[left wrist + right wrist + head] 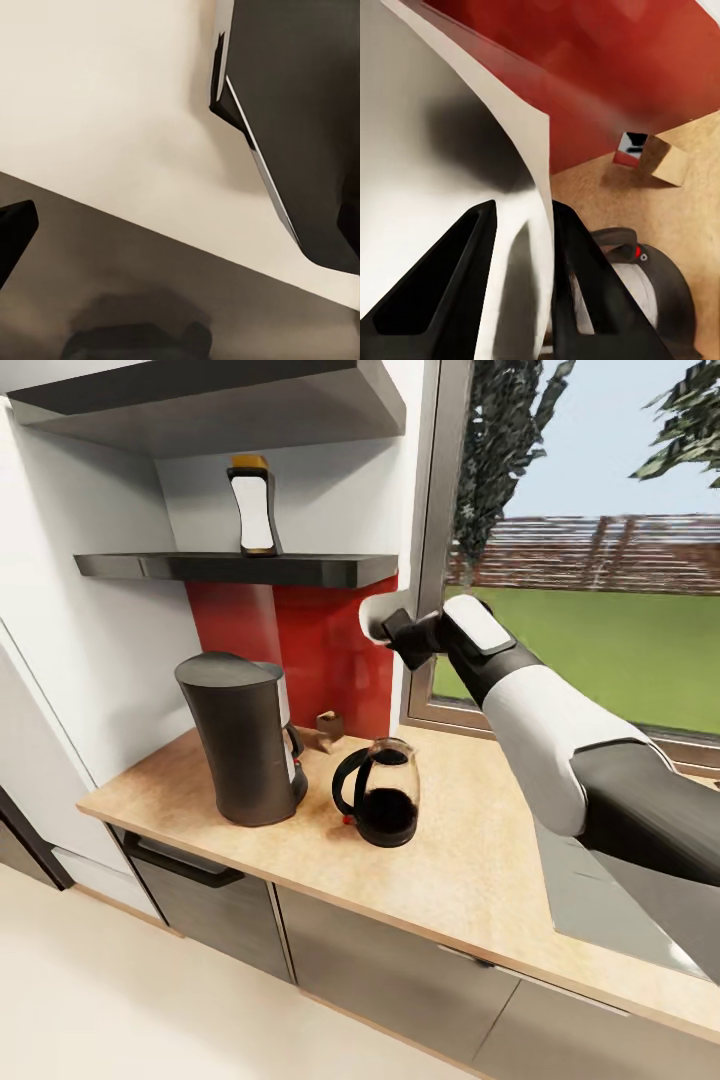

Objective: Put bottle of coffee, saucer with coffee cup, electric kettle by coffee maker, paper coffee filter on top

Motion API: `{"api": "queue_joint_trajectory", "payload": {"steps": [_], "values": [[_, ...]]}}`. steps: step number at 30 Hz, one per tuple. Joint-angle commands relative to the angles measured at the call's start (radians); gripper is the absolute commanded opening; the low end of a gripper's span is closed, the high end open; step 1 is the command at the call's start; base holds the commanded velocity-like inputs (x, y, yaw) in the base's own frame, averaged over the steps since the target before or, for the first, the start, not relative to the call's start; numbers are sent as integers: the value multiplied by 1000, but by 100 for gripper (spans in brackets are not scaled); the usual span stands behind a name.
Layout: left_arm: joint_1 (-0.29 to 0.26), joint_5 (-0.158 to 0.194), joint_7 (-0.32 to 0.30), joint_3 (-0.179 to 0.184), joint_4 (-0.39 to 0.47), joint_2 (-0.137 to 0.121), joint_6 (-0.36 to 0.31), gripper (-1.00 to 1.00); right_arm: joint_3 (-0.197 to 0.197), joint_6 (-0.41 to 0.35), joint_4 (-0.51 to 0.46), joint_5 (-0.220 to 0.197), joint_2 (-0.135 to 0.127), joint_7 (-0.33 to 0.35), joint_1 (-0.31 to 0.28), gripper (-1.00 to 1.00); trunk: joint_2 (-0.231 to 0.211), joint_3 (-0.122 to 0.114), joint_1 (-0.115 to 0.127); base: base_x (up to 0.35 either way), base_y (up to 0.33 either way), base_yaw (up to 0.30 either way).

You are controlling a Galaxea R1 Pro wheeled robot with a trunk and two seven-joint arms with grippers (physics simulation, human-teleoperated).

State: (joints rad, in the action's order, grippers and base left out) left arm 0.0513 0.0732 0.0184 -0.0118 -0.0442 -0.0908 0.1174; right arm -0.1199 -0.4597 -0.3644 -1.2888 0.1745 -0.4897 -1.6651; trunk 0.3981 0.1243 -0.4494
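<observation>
Your right claw (pixel 385 622) is raised above the surface (pixel 470 860), just below the shelf (pixel 240 567). In the right wrist view its two dark fingers (pixel 450 285) pinch a thin white sheet, apparently the paper coffee filter (pixel 472 150). The jaws are nearly closed on it.

The coffee maker (pixel 240 735) stands below the claw and off to its left, upright, with its flat lid facing up. The electric kettle (pixel 382 792) sits almost straight beneath the claw. A small box (pixel 649 154) lies beyond the kettle.

Judgement: you need to carry the filter leftward and down onto the lid. The right arm is the one placed for it. The left claw's state cannot be told.
</observation>
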Motion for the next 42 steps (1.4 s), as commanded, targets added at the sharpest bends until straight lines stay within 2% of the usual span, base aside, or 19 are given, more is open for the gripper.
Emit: {"api": "queue_joint_trajectory", "payload": {"steps": [1,8,14,19,42], "values": [[-1,8,0,0,-2,0,5,100,-3,0,3,-4,0,7,-1,-100,2,2,-1,0,0,0],[-1,8,0,-2,-2,0,5,100,-3,0,28,-6,0,20,-1,-100,2,2,-1,0,0,0],[-1,8,0,-2,-2,0,5,100,-1,0,92,-6,0,20,0,-100,2,2,-1,0,0,0],[-1,8,0,-3,-2,1,5,100,-2,0,96,-6,0,20,1,-100,2,3,-1,0,0,39],[-2,25,0,-5,1,2,5,100,-2,-1,94,-6,0,20,1,-100,2,22,-1,0,0,219]]}}
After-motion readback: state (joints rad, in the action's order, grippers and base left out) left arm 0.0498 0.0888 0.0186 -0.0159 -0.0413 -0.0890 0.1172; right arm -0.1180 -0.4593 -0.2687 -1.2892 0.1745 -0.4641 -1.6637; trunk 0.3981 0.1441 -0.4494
